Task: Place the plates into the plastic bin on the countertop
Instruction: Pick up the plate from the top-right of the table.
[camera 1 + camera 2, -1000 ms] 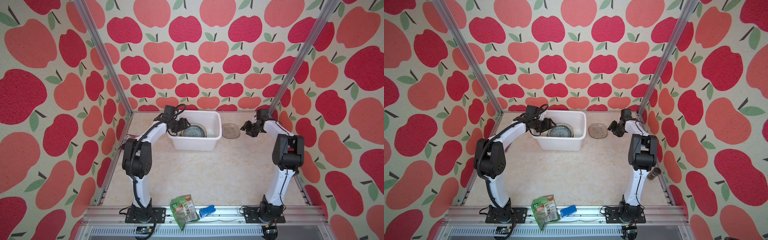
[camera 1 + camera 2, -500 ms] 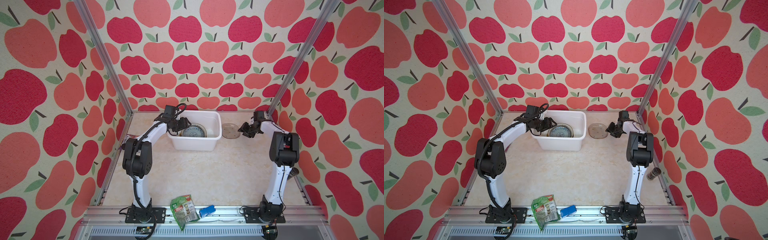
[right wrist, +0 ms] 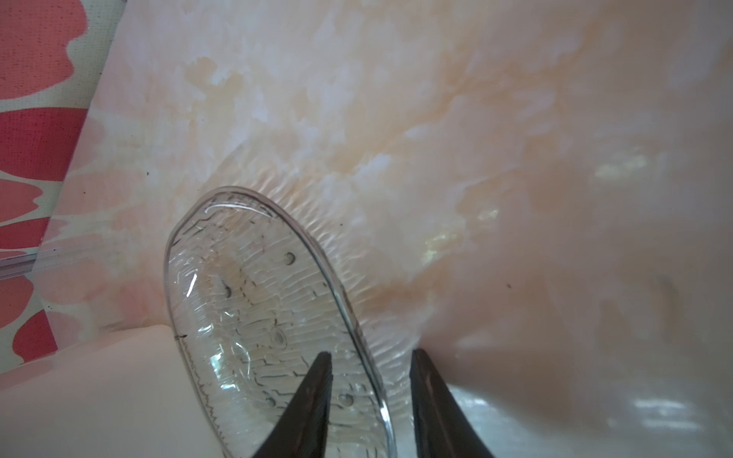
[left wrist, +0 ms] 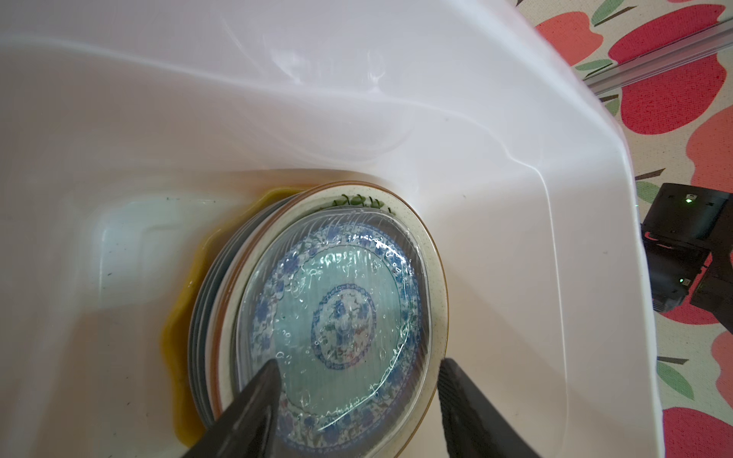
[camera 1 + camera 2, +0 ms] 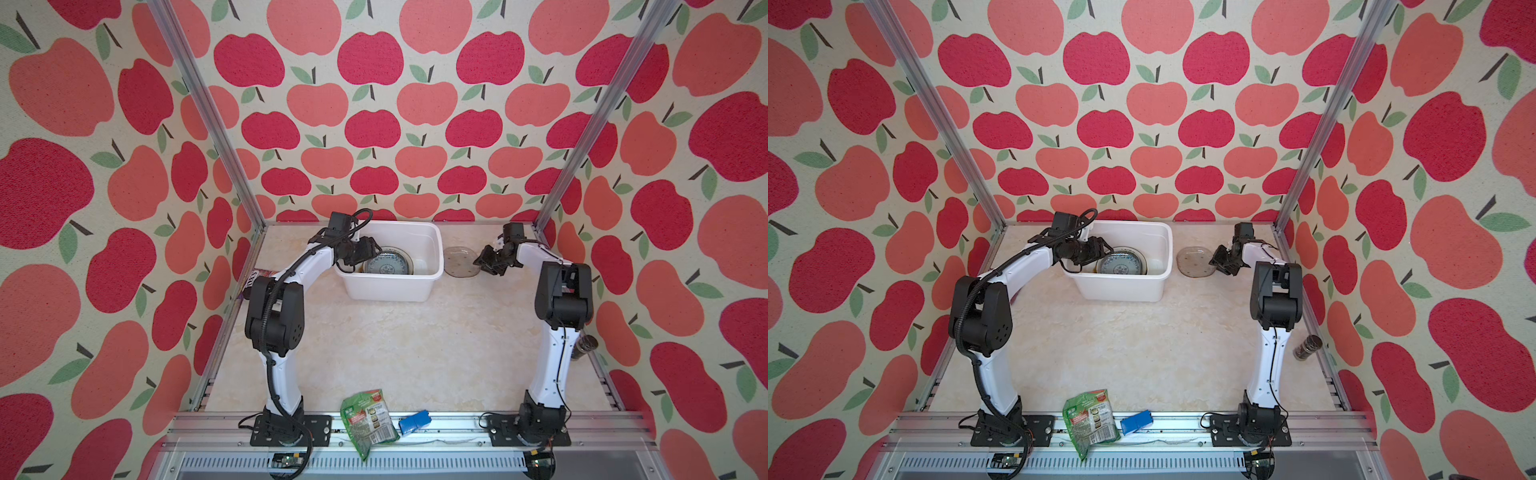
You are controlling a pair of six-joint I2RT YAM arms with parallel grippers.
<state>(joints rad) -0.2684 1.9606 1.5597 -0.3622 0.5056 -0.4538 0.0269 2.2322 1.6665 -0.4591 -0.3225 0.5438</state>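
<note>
Our right gripper (image 3: 371, 353) straddles, jaws apart, the rim of the clear glass plate (image 3: 254, 301) on the countertop (image 3: 436, 119), lower centre. Our left gripper (image 4: 359, 370), jaws spread, hovers over the stacked plates (image 4: 337, 309) inside the plastic bin (image 4: 515, 238).

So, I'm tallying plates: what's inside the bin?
A stack in the bin: clear plate on top, blue plate showing through it, cream plate below, yellow plate lowest. The middle ones show only edges, so their count and patterns are hidden.
</note>
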